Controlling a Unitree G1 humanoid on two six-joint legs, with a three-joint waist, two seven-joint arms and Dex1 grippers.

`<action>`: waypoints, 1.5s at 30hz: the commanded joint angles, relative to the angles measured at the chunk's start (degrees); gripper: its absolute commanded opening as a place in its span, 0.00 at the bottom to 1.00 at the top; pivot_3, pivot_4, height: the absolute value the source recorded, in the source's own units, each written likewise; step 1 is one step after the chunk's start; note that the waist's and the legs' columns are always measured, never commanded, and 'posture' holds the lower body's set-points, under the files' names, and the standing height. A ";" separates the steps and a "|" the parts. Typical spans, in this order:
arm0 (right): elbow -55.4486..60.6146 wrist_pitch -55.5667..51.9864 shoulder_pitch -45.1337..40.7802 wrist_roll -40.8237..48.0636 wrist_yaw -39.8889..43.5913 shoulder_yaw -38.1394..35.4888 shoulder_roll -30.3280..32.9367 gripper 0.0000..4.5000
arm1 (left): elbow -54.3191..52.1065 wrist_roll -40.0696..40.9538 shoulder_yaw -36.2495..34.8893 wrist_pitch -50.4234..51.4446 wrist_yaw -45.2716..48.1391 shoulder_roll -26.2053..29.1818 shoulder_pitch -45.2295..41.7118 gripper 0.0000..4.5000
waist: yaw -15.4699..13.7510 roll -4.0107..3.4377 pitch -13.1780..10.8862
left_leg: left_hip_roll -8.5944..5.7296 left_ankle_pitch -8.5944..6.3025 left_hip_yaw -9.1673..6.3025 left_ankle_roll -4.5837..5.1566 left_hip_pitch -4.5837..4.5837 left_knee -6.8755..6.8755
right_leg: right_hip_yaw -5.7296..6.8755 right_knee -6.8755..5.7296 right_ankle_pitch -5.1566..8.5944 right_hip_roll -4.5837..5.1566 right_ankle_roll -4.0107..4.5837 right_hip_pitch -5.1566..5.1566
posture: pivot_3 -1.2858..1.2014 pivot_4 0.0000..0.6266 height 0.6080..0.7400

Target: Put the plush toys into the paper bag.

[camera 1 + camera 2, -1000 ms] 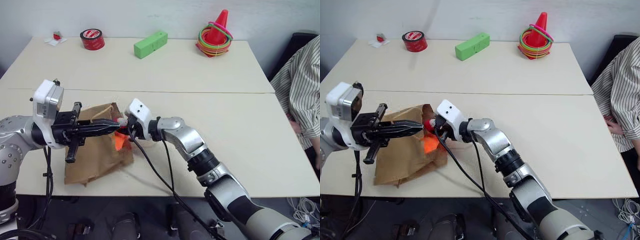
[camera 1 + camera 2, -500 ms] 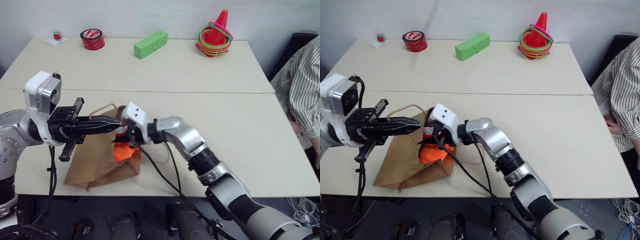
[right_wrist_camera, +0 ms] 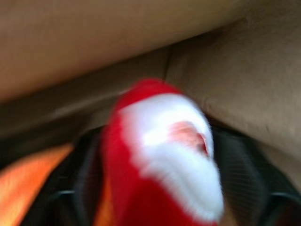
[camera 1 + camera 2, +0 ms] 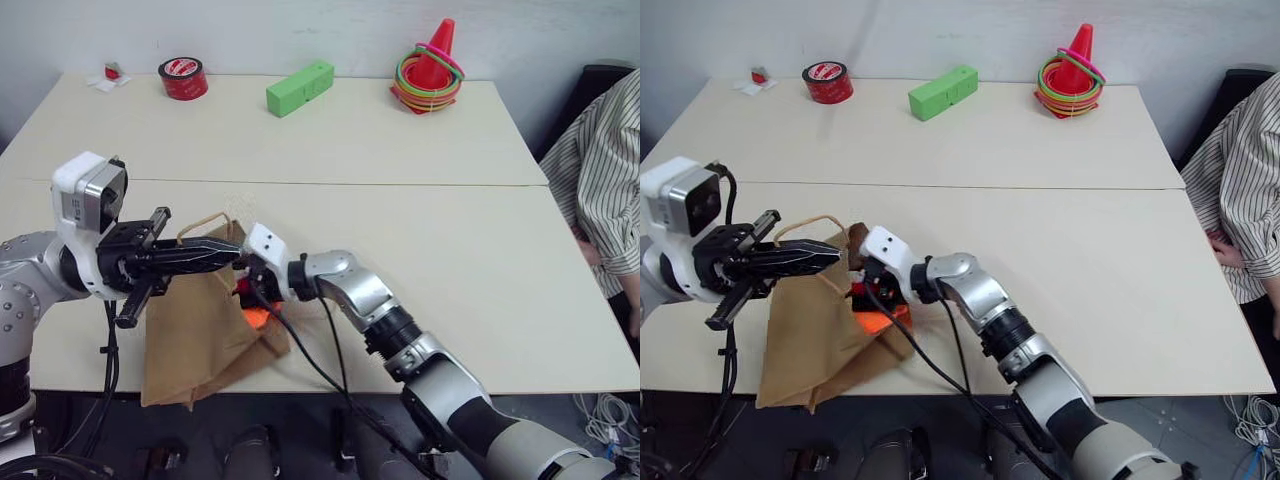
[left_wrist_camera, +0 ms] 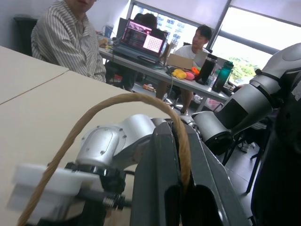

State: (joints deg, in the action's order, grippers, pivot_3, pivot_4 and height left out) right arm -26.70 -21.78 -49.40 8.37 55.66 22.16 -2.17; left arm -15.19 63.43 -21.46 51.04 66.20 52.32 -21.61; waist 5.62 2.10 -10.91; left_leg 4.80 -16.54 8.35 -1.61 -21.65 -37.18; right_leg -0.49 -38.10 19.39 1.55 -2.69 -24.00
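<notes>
The brown paper bag (image 4: pixel 200 330) hangs at the table's front left, its mouth held up. My left gripper (image 4: pixel 232 255) is shut on one tan cord handle (image 5: pixel 141 101), pointing right. My right gripper (image 4: pixel 244 291) reaches left into the bag's mouth. In the right wrist view its black fingers (image 3: pixel 82 188) stand apart, open, with the red-and-white Santa plush toy (image 3: pixel 160 146) lying between them inside the bag. The orange plush toy (image 4: pixel 876 322) shows in the mouth just below, and again as an orange patch (image 3: pixel 28 193) beside the Santa.
At the table's far edge stand a red tape roll (image 4: pixel 183 78), a green block (image 4: pixel 300 88) and a red cone with coloured rings (image 4: pixel 432 70). A person in a striped shirt (image 4: pixel 600 180) sits at the right. A seam (image 4: pixel 400 184) joins the two tabletops.
My right hand has sunk deeper into the bag's mouth. The bag now hangs more upright from the handle and hides more of the orange toy.
</notes>
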 commanded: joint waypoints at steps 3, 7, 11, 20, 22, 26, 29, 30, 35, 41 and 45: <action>8.51 -3.42 -0.17 3.55 6.90 -1.65 4.79 0.99 | -2.25 0.59 -2.58 -1.88 -0.61 -0.14 1.78 0.00 | 0.15 -0.01 0.00 | 0.01 0.00 0.00 -0.01 0.01 0.02 | 0.00 -0.02 0.00 -0.01 0.00 0.00 | 0.52 0.24 1.00; 13.29 -10.09 0.77 8.88 15.02 -3.77 12.48 0.99 | -3.21 0.95 -3.19 -2.34 -0.78 0.18 3.21 0.00 | -0.06 -0.01 -0.01 | 0.02 0.01 -0.01 -0.02 0.02 0.02 | 0.00 -0.02 0.00 -0.02 0.01 0.00 | 0.52 0.24 1.00; 13.51 -13.32 1.66 10.34 18.62 -4.35 19.20 0.99 | -3.99 1.13 -3.18 -2.42 -0.87 0.31 3.68 0.00 | -0.84 -0.01 -0.01 | -0.02 -0.06 0.01 0.10 0.01 0.00 | 0.00 0.12 0.00 0.03 0.00 0.04 | 0.52 0.24 1.00; 6.74 -18.75 0.55 7.62 13.86 -4.56 21.85 0.99 | -4.72 1.60 -2.60 -2.02 -1.31 0.31 3.04 0.00 | -0.55 -0.02 -0.01 | -0.01 -0.04 0.05 0.06 0.06 0.03 | -0.04 0.10 0.00 -0.02 0.00 0.03 | 0.52 0.24 1.00; 4.53 -18.71 0.09 5.61 11.71 -2.86 20.12 0.99 | -4.82 1.58 -2.40 -2.03 -1.48 0.18 2.95 0.00 | -0.44 -0.02 -0.01 | -0.01 -0.04 0.07 0.07 0.06 0.03 | -0.06 0.11 0.00 -0.02 0.00 0.03 | 0.52 0.24 1.00; 1.22 -18.77 -1.03 3.24 11.58 -0.08 17.56 0.99 | -4.89 1.60 -2.44 -1.90 -1.59 0.48 3.01 0.00 | 0.08 -0.02 -0.01 | 0.01 -0.02 0.06 0.03 0.10 0.00 | -0.06 0.03 0.00 -0.04 0.00 0.04 | 0.52 0.24 1.00; 1.26 -22.96 -2.05 3.47 15.98 3.22 17.70 0.99 | -4.77 1.46 -2.64 -1.80 -1.67 0.79 3.05 0.00 | 0.26 -0.01 0.00 | 0.00 0.00 0.05 0.01 0.23 -0.02 | -0.06 -0.03 -0.01 -0.03 0.01 0.16 | 0.52 0.24 1.00; 1.77 -24.65 -2.40 4.00 18.02 4.32 18.10 0.96 | -4.76 1.37 -2.76 -1.81 -1.67 0.89 3.13 0.00 | 0.27 -0.01 0.00 | 0.00 0.00 0.05 0.01 0.29 0.00 | -0.05 -0.03 -0.01 -0.03 0.01 0.21 | 0.52 0.24 1.00; 2.50 -26.97 -3.15 4.58 22.42 5.75 19.51 0.63 | -4.90 1.10 -3.26 -2.01 -1.95 0.96 3.71 0.00 | 0.04 -0.01 0.00 | 0.00 -0.04 0.02 0.02 0.32 0.09 | -0.02 0.11 0.00 -0.02 0.01 0.29 | 0.52 0.24 1.00; 5.32 -33.96 -2.33 9.55 23.49 0.62 21.46 0.16 | -5.17 0.52 -3.34 -2.66 -2.36 0.48 4.75 0.00 | -0.49 -0.01 -0.01 | 0.00 -0.10 0.02 0.05 0.17 0.07 | -0.01 0.24 0.00 -0.01 0.01 0.21 | 0.52 0.24 1.00; 13.73 -42.35 0.18 16.93 25.73 -4.34 27.05 0.00 | -4.17 -0.60 -3.09 -4.20 -2.88 -0.53 4.57 0.00 | -1.08 -0.03 -0.02 | 0.00 -0.10 0.00 0.06 0.15 0.06 | 0.00 0.24 0.00 0.00 0.01 0.21 | 0.52 0.24 1.00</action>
State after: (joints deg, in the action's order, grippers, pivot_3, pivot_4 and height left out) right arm -17.65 -60.86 -49.61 21.25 79.80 21.19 23.09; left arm -19.37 63.06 -23.41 48.35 63.66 52.17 -16.98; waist 4.53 2.07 -10.93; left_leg 4.79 -16.65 8.34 -1.54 -21.52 -37.13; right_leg -0.48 -37.85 19.39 1.56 -2.68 -23.79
